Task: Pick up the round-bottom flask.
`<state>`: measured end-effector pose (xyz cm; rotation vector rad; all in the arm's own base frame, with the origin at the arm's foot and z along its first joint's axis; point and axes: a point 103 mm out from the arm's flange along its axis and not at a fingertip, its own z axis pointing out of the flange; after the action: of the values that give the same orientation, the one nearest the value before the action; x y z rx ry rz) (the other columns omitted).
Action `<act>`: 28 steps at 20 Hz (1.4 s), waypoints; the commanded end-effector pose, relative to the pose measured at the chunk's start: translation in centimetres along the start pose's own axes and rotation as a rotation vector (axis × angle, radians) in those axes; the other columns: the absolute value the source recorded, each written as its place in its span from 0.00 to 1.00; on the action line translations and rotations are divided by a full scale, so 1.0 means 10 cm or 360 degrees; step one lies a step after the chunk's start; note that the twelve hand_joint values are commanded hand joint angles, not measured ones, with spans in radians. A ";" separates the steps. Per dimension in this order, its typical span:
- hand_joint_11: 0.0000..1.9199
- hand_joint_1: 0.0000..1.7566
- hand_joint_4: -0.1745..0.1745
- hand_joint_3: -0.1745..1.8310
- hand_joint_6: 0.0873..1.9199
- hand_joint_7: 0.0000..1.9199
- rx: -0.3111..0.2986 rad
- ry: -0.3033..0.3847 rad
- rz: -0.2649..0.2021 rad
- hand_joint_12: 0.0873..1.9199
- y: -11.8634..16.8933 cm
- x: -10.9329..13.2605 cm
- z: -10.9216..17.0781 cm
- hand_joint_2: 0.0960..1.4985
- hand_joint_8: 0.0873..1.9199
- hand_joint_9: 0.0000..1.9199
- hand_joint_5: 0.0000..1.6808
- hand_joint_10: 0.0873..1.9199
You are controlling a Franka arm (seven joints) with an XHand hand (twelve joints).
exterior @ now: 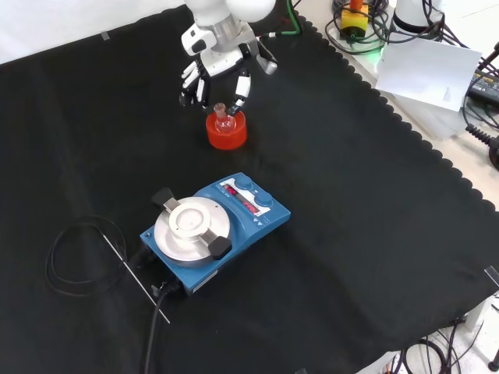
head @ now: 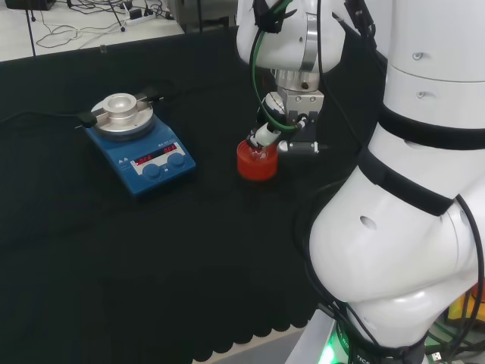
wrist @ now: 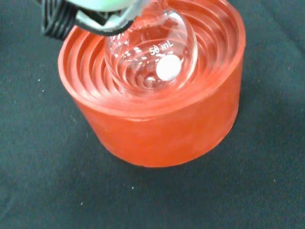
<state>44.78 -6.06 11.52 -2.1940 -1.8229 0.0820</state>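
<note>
Head view: the robot hand (head: 274, 125) hangs right over the red stand (head: 257, 160). Front view: the flask (exterior: 224, 118) sits in the stand (neck upward), fingers (exterior: 241, 87) spread either side, not closed on it. Wrist view: its clear bulb rests in the ribbed hollow.

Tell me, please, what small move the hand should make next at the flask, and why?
Probably close the fingers on the neck. The hand hangs right above the round-bottom flask, whose bulb sits in the red ribbed stand, and its fingers point down on either side of the neck without visibly gripping it. Lifting should wait until they do.
</note>
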 end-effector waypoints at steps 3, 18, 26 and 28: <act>0.17 0.62 0.92 0.41 0.47 0.17 -0.0016 0.0020 0.0009 0.68 -0.04 -0.01 -0.14 0.46 0.31 0.31 0.66 0.29; 0.18 0.63 0.75 0.44 0.48 0.17 -0.0149 0.0042 -0.0037 0.68 -0.32 0.14 -0.78 0.43 0.31 0.32 0.67 0.29; 0.18 0.63 0.67 0.45 0.48 0.17 -0.0178 0.0024 -0.0103 0.68 -0.33 0.39 -1.08 0.42 0.31 0.32 0.67 0.29; 0.18 0.63 0.66 0.45 0.48 0.17 -0.0170 0.0020 -0.0123 0.68 -0.30 0.48 -1.13 0.42 0.31 0.32 0.67 0.29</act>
<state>44.52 -4.50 22.51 -2.2132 -1.9129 -0.0618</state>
